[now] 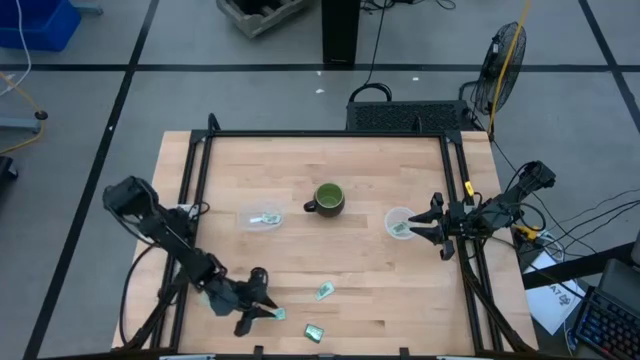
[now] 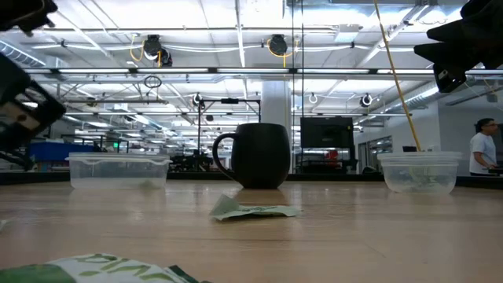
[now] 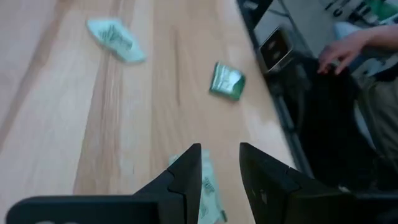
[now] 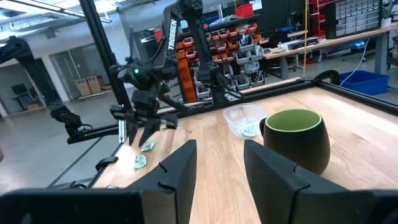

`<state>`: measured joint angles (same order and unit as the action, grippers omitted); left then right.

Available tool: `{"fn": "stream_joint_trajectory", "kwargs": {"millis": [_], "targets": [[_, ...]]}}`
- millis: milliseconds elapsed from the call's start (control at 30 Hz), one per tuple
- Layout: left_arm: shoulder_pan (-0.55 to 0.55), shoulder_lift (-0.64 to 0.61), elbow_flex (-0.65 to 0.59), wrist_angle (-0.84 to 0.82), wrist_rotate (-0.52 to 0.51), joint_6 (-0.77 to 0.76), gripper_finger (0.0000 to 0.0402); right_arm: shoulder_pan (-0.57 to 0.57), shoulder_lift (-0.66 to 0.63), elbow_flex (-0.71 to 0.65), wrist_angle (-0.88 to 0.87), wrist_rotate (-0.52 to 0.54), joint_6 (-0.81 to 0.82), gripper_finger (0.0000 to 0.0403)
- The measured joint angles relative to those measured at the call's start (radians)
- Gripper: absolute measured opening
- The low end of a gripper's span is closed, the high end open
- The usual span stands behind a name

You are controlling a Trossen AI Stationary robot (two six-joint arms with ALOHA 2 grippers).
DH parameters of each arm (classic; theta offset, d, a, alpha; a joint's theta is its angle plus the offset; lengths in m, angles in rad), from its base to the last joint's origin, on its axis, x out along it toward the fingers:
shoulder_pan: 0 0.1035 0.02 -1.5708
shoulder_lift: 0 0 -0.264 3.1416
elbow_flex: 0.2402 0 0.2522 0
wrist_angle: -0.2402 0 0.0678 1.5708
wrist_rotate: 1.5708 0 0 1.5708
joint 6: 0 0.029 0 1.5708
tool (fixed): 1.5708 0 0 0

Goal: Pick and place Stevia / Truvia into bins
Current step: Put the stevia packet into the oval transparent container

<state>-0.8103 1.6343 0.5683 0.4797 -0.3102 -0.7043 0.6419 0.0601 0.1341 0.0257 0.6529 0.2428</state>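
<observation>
Three pale green packets lie flat on the table near its near edge: one [image 1: 277, 314] under my left gripper [image 1: 262, 298], two more [image 1: 324, 291] [image 1: 314, 332] beside it. In the left wrist view the open left gripper [image 3: 221, 152] hovers over that packet [image 3: 210, 190], its fingers to either side. Two clear bowls [image 1: 260, 218] [image 1: 400, 222] each hold a packet. My right gripper [image 1: 428, 226] is open beside the right bowl, pointing toward the table's left edge [image 4: 219, 149].
A dark green mug [image 1: 328, 199] stands between the two bowls, handle toward the left one. A black frame rail [image 1: 320, 133] runs around the tabletop. A person's hand [image 3: 348, 46] shows beyond the near edge. Bare wood lies between the bowls and the loose packets.
</observation>
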Motion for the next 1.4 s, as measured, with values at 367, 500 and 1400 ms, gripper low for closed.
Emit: {"fn": "stream_joint_trajectory", "kwargs": {"millis": [367,500,1400], "targets": [[-0.034,0.15,0.157,-0.122,-0.054,0.039,0.0114,0.0,0.0,0.0,0.0,0.0,0.0,0.0126],[-0.034,0.203,0.214,-0.174,-0.081,0.082,0.0114,0.0,0.0,0.0,0.0,0.0,0.0,0.0126],[-0.006,0.258,0.263,-0.351,-0.166,0.094,0.0049,0.0,0.0,0.0,0.0,0.0,0.0,0.0126]]}}
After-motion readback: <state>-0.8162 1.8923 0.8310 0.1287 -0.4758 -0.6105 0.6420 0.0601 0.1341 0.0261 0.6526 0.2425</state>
